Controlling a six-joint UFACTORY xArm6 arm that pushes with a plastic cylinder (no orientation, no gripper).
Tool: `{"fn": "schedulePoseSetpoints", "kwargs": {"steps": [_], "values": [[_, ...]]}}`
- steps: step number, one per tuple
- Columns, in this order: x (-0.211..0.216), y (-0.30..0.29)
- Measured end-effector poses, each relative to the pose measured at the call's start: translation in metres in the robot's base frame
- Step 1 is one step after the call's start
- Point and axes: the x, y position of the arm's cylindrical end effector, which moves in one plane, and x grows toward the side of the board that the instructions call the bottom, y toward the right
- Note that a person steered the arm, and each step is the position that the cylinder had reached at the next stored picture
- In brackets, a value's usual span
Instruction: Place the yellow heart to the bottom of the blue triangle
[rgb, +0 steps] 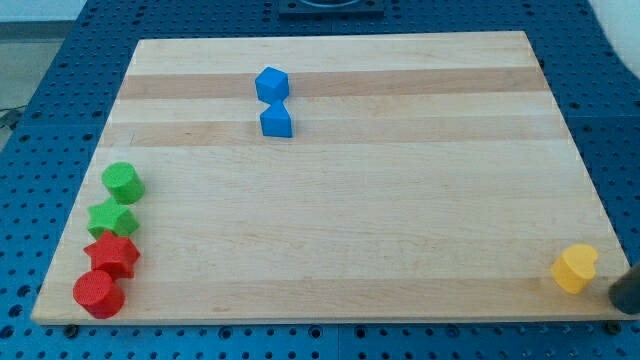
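Observation:
The yellow heart (576, 268) lies near the bottom right corner of the wooden board (330, 230). The blue triangle (276, 121) lies in the upper middle-left of the board, just below a blue cube (271, 84). My tip (628, 296) shows as a dark blurred shape at the view's right edge, just right of and slightly below the yellow heart, apart from it by a small gap.
A column of blocks stands at the board's lower left: a green cylinder (123, 182), a green star (112, 217), a red star (112, 255) and a red cylinder (98, 294). The board rests on a blue perforated table (60, 90).

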Motion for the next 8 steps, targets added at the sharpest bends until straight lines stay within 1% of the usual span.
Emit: {"fn": "schedulePoseSetpoints", "kwargs": {"steps": [1,2,3,4,5,6,7,8], "values": [[-0.002,-0.022],[-0.033,-0.043],[-0.104,-0.102],[-0.156,-0.171],[-0.196,-0.238],[-0.136,-0.243],[-0.039,-0.219],[-0.032,-0.145]]}}
